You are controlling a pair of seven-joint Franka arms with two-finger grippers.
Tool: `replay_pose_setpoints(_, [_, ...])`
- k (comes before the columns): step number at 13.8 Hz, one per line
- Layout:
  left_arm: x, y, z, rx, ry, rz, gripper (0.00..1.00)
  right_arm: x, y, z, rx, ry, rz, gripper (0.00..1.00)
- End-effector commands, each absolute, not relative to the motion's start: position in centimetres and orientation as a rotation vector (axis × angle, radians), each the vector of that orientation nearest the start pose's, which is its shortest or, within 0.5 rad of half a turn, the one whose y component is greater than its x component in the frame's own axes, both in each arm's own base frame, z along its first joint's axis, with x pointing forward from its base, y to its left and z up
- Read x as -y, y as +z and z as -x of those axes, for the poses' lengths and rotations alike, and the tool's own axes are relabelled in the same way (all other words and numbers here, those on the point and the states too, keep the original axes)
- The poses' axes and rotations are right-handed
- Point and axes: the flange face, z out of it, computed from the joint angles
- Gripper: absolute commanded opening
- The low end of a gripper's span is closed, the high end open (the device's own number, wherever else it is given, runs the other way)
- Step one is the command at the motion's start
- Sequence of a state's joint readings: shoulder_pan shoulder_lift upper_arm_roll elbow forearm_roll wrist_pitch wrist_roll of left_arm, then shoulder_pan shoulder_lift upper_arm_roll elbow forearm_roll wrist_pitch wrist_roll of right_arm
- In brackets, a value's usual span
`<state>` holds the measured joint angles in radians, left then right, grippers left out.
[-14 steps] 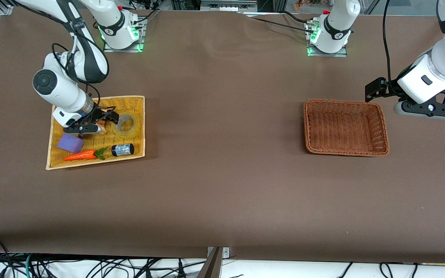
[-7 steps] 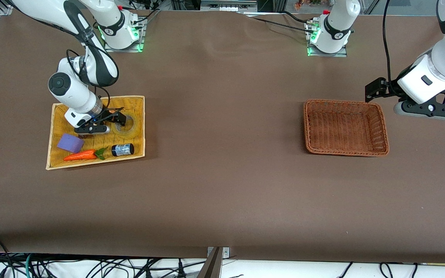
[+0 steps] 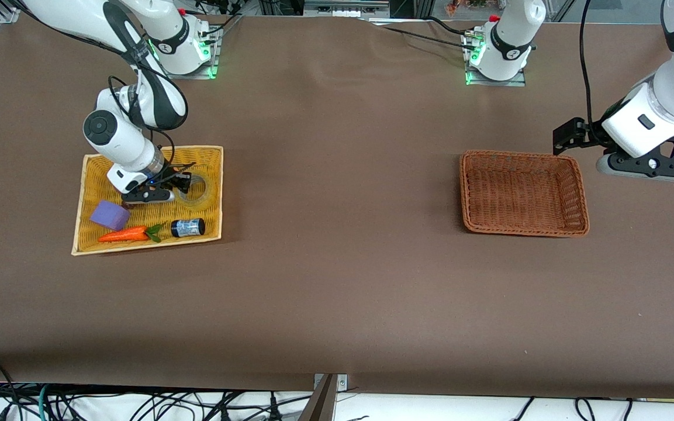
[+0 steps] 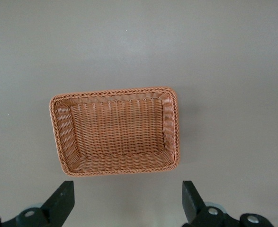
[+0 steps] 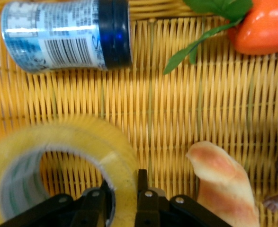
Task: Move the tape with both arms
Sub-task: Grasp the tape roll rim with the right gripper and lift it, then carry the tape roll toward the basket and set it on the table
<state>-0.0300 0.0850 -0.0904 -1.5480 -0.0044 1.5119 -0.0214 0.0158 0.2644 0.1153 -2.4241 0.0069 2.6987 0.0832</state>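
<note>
The tape lies flat, hole upward, in the yellow tray at the upper left of the front view, in the tray's corner farthest from the camera and toward the desk's centre. Its axis stands vertical, so the only grip is across the ring wall. The right end effector is down on exactly that: in the right wrist view its fingers are closing on the wall of the tape, one inside the hole and one outside. They are at the rim section facing the purple block.

The black cylinder, the toy carrot and a bread-coloured piece lie beside it, none touching the tape.

The left end effector waits with jaws wide and empty at the upper right of the frame, over bare desk beside the brown basket; it is well apart from the tape. The right arm is the nearer one.

Against the earlier frames, the right end effector has come down to the tape and is closing on it. The tray has shifted slightly. The left arm is unchanged.
</note>
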Motion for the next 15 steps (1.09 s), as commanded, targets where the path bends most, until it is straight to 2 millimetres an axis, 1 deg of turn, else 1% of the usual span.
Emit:
replay_pose_setpoints(1, [6.6, 58.8, -57.2, -0.170, 0.180, 3.160, 1.00, -7.0, 24.2, -50.1, 0.062, -0.016, 3.111, 0.00])
replay_pose_setpoints(3, [6.6, 58.8, -57.2, -0.170, 0.182, 3.160, 1.00, -7.2, 29.0, -52.4, 0.059, 0.038, 3.120, 0.00])
replay_pose_setpoints(4, [6.6, 58.8, -57.2, -0.168, 0.182, 3.160, 1.00, -7.5, 31.4, -53.6, 0.043, 0.096, 3.120, 0.00])
replay_pose_setpoints(5, [6.6, 58.8, -57.2, -0.170, 0.180, 3.160, 1.00, -8.8, 33.8, -54.7, 0.036, 0.147, 3.116, 0.00])
replay_pose_setpoints(6, [6.6, 58.8, -57.2, -0.168, 0.182, 3.160, 1.00, -11.1, 36.1, -55.6, 0.021, 0.162, 3.109, 0.00])
replay_pose_setpoints(7, [6.6, 58.8, -57.2, -0.168, 0.182, 3.160, 1.00, -13.7, 38.1, -56.0, -0.018, 0.157, 3.103, 0.00])
replay_pose_setpoints(8, [6.6, 58.8, -57.2, -0.168, 0.182, 3.160, 1.00, -16.7, 39.3, -56.3, -0.069, 0.144, 3.094, 0.00])
replay_pose_setpoints(9, [6.6, 58.8, -57.2, -0.168, 0.182, 3.160, 1.00, -20.4, 40.2, -56.2, -0.104, 0.123, 3.079, 0.00])
replay_pose_setpoints(10, [6.6, 58.8, -57.2, -0.170, 0.182, 3.160, 1.00, -23.9, 40.4, -56.2, -0.147, 0.116, 3.062, 0.00])
replay_pose_setpoints(11, [6.6, 58.8, -57.2, -0.170, 0.182, 3.160, 1.00, -27.2, 40.2, -56.1, -0.167, 0.114, 3.053, 0.00])
replay_pose_setpoints(12, [6.6, 58.8, -57.2, -0.168, 0.182, 3.160, 1.00, -30.9, 40.1, -55.9, -0.159, 0.106, 3.040, 0.00])
replay_pose_setpoints(13, [6.6, 58.8, -57.2, -0.168, 0.180, 3.160, 1.00, -33.9, 39.4, -55.9, -0.172, 0.122, 3.025, 0.00])
replay_pose_setpoints(14, [6.6, 58.8, -57.2, -0.170, 0.180, 3.160, 1.00, -36.3, 38.4, -55.9, -0.225, 0.141, 3.013, 0.00])
replay_pose_setpoints(15, [6.6, 58.8, -57.2, -0.170, 0.182, 3.160, 1.00, -38.8, 37.0, -55.6, -0.282, 0.158, 3.007, 0.00])
